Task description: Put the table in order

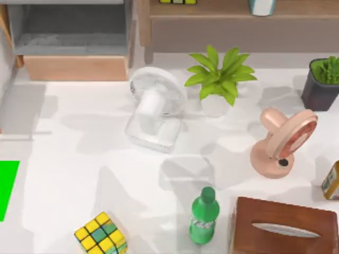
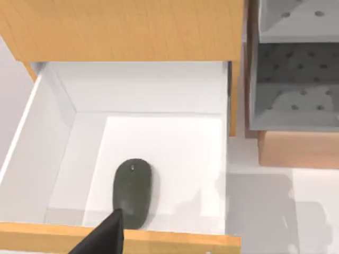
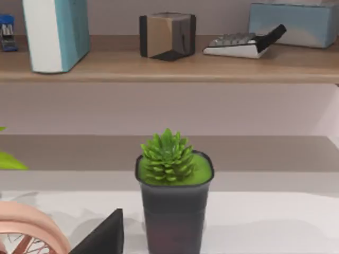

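Observation:
The white table [image 1: 79, 153] carries a white fan [image 1: 156, 106], a leafy plant in a white pot [image 1: 220, 79], a pink fan [image 1: 280, 140], a green bottle [image 1: 204, 217], a colour cube [image 1: 100, 233] and a brown tissue box [image 1: 283, 227]. A black part of my left gripper [image 2: 103, 238] hangs over the front edge of an open white drawer [image 2: 58, 137], where a dark mouse [image 2: 132, 193] lies. A black part of my right gripper [image 3: 103, 238] sits close in front of a succulent in a dark pot [image 3: 172, 201], beside the pink fan [image 3: 32, 233].
A grey cabinet [image 1: 69, 32] stands at the back left and a wooden shelf [image 1: 238, 16] at the back. The shelf holds a blue-white box [image 3: 55, 32], a dark cube [image 3: 167, 34] and a calculator [image 3: 238, 45]. A yellow can [image 1: 332, 181] sits at the right edge, a green patch [image 1: 8, 188] at the left.

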Tool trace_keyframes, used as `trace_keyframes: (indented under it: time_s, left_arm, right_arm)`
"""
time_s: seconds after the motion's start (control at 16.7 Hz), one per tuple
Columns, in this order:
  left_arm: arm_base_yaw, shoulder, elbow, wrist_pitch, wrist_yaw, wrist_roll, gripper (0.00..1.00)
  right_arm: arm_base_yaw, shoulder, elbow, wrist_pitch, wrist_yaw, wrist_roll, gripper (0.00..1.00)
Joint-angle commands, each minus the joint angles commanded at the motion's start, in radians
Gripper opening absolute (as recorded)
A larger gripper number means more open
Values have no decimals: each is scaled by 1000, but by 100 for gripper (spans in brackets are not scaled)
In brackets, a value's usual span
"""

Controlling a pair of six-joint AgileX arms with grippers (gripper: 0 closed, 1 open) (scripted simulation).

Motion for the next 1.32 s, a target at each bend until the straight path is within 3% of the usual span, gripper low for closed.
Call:
trace_keyframes:
  time_s: [0.42,0.72,1.02,1.32]
  left_arm:
    - [119,866,771,-439,-5,98,100]
    - [174,1305,1163,-673,7,143,100]
    - [173,1495,1357,-773,26,168,100]
    - [170,1504,1368,-777,28,169,100]
  right_arm:
    - [0,0,0,0,0,0,100]
    - [0,0,0,0,0,0,100]
    - [0,0,0,0,0,0,100]
    - [0,0,0,0,0,0,100]
